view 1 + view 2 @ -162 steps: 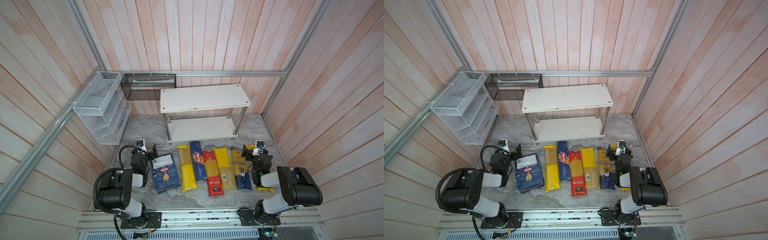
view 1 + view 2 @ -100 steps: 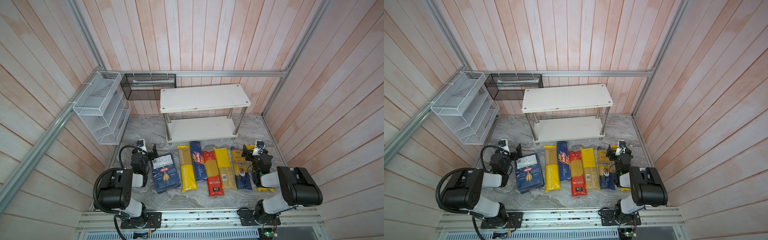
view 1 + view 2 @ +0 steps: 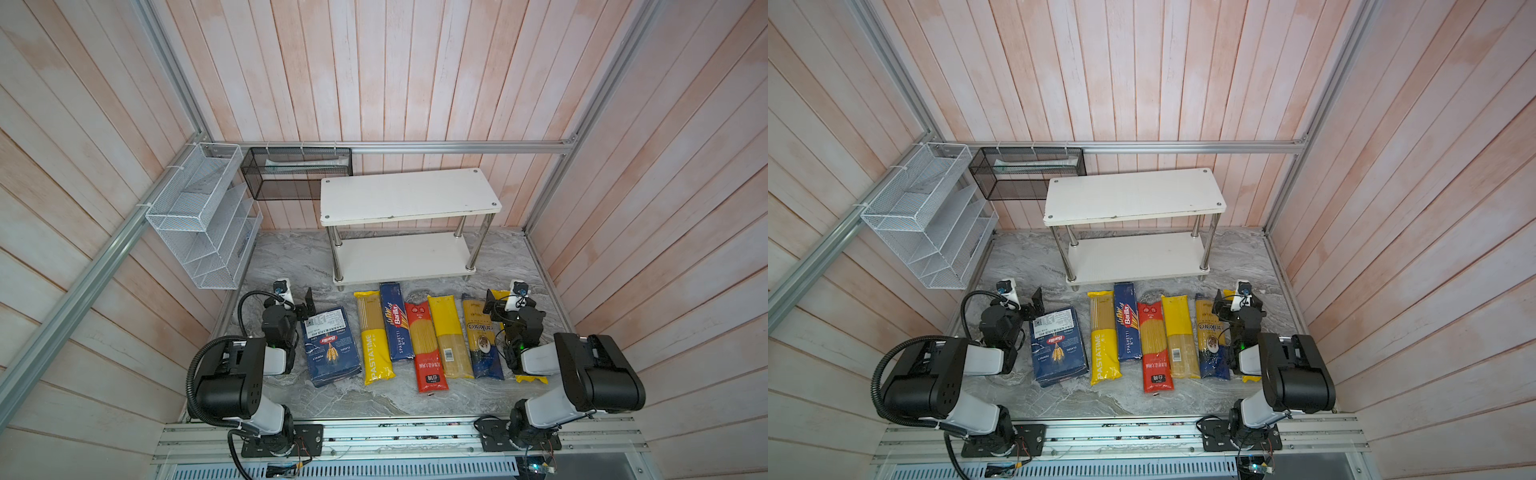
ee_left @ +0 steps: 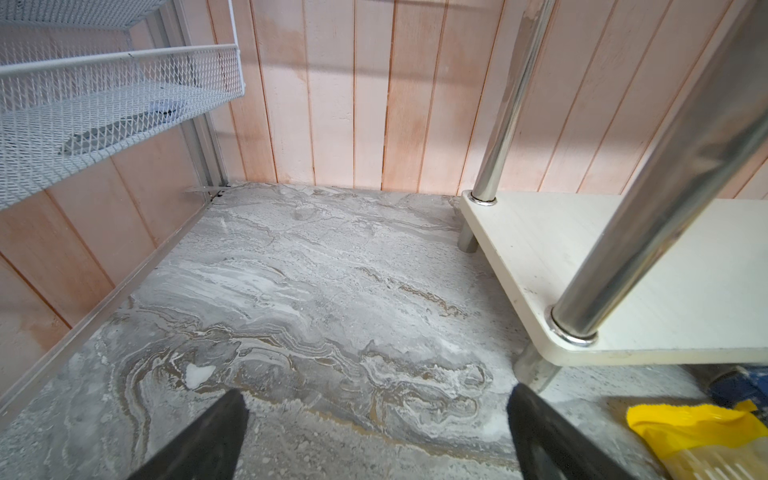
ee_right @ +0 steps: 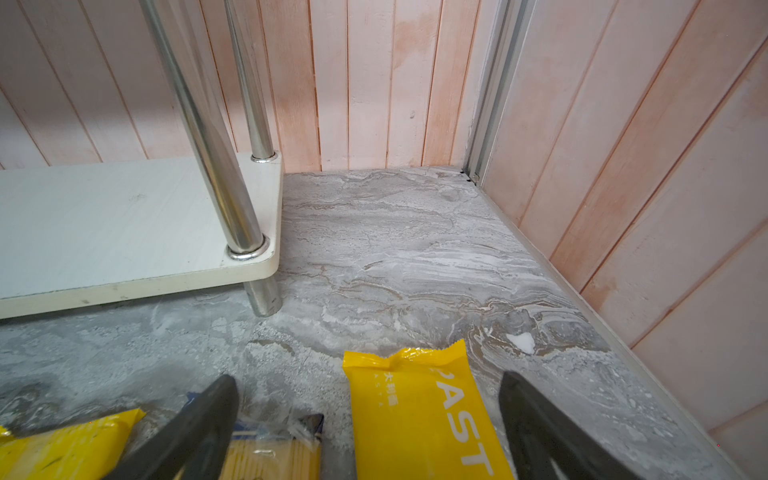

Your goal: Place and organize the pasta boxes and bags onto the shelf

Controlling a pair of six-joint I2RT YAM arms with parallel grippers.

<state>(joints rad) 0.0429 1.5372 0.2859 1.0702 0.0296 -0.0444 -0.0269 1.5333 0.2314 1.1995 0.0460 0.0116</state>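
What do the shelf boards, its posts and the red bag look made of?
Shelf boards: probably laminated wood board, matte white, thick flat edge.
Posts: polished metal, chrome-like; mirror reflections.
Red bag: glossy plastic film; clear window shows spaghetti.

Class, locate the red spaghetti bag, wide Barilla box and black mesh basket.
red spaghetti bag (image 3: pixel 424 336), in a top view, clear window
wide Barilla box (image 3: pixel 331 353), in a top view, wheat picture
black mesh basket (image 3: pixel 291 185), in a top view, front wall
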